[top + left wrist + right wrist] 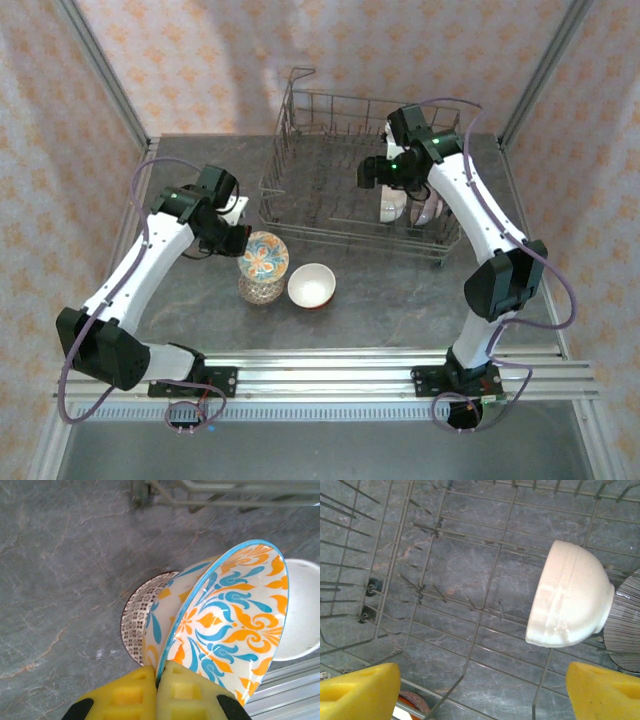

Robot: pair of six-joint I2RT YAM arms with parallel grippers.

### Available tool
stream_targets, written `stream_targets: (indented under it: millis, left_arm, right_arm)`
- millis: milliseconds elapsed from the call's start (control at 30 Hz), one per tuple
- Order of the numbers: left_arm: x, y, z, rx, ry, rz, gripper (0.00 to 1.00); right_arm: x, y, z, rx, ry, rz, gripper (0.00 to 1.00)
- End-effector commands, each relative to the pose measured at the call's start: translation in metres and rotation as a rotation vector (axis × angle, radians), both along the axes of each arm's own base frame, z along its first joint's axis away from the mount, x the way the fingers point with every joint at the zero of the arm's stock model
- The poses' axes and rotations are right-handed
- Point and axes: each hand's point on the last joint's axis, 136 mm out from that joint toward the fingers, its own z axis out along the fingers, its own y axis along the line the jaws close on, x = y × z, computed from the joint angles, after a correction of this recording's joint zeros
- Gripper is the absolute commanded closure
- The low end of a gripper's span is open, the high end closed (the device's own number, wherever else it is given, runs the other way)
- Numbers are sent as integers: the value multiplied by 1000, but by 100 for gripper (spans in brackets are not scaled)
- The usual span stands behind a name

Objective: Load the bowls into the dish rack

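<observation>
My left gripper (236,240) is shut on the rim of the orange-and-blue floral bowl (263,256), which tilts on edge over a dark-patterned bowl (257,291). In the left wrist view the yellow pads (125,695) pinch the floral bowl's (230,615) blue rim, with the patterned bowl (136,622) beneath. A white bowl with an orange outside (311,285) sits on the table beside them. The grey wire dish rack (300,185) stands behind. My right gripper (370,172) hangs open above it, with nothing between its fingers (360,690). A cream-white bowl (570,595) rests on its side among the tines.
A striped mauve bowl (626,630) stands right of the cream one in the rack; both show from above, white (392,207) and mauve (431,210). The rack's left half holds bare tines (425,587). A raised corner loop (298,73) sticks up at the back left.
</observation>
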Motion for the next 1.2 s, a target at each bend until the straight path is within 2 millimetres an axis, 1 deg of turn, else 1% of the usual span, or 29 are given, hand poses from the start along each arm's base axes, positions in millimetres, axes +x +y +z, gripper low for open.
stream_targets:
  millis: [0, 167, 300, 400, 467, 600, 667, 767, 800, 833, 967, 1167]
  left_arm:
    - [2, -13, 35, -93, -64, 2, 100]
    - [8, -20, 64, -145, -121, -9, 100]
    - [15, -28, 83, -194, -162, -12, 100]
    - [23, -35, 96, -234, -197, -12, 100]
    - [30, -42, 104, -267, -211, -21, 100]
    - [45, -51, 116, -302, -231, -41, 100]
    - [54, -57, 122, -329, -244, -51, 100]
    - [66, -67, 128, -373, -256, -63, 100]
    - [71, -71, 130, -387, -259, -64, 100]
    - [76, -75, 132, -407, -265, -68, 100]
    - [92, -89, 139, -469, -265, -82, 100]
    - [112, -106, 142, -533, -259, -103, 100]
  right_arm:
    - [4, 8, 11, 25, -16, 18, 14]
    - [7, 16, 20, 76, -25, 35, 13]
    - [7, 22, 28, 133, -26, 54, 13]
    - [9, 23, 34, 199, -20, 51, 11]
    - [13, 21, 42, 282, -18, 38, 10]
    - [20, 19, 64, 424, -37, 35, 8]
    - [21, 19, 75, 480, -50, 42, 7]
    - [20, 20, 86, 557, -51, 58, 5]
    - [19, 20, 88, 582, -49, 62, 3]
    - [19, 20, 91, 610, -50, 62, 0]
    - [20, 17, 102, 716, -78, 61, 1]
    - [15, 15, 110, 770, -91, 85, 1]
